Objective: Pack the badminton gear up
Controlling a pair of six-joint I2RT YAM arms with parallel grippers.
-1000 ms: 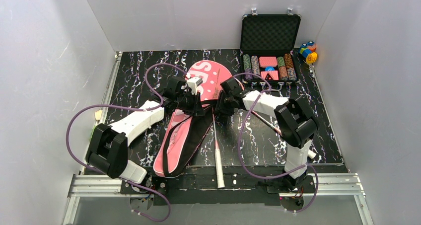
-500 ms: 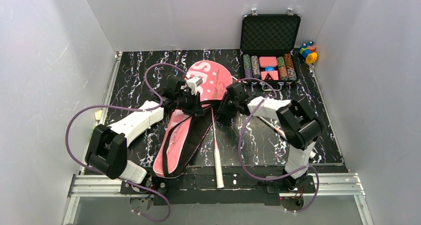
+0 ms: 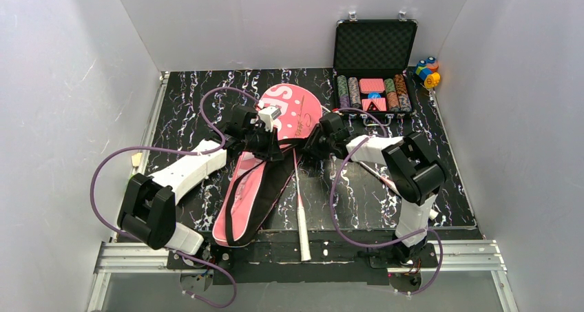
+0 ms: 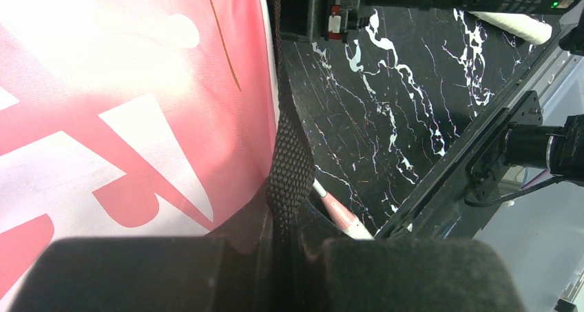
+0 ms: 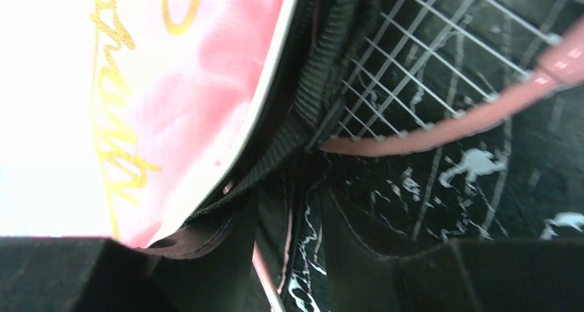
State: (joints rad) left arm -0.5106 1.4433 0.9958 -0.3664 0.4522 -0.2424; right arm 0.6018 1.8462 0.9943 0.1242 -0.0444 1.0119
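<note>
The pink bag (image 3: 289,105) lies slanted across the table, its wide end to the back. My left gripper (image 3: 267,147) is shut on the bag's black strap (image 4: 289,160), beside the pink cloth (image 4: 103,119). One racket (image 3: 301,222) lies along the bag's right edge, white handle towards me, and its shaft (image 4: 341,217) shows past the strap. My right gripper (image 3: 315,147) sits low at the bag's right edge (image 5: 172,85), jaws apart. The bag's black edge runs between them, untouched on one side. A red-framed racket head (image 5: 441,129) lies just beyond.
A second racket's shaft (image 3: 377,173) runs under my right arm, its white handle end (image 3: 432,214) by the arm's base. An open black case of poker chips (image 3: 375,50) stands at the back right, with small coloured toy blocks (image 3: 427,71) next to it.
My right wrist has shifted slightly right while its gripper stays at the bag's edge. The left gripper and the strap have not moved.
</note>
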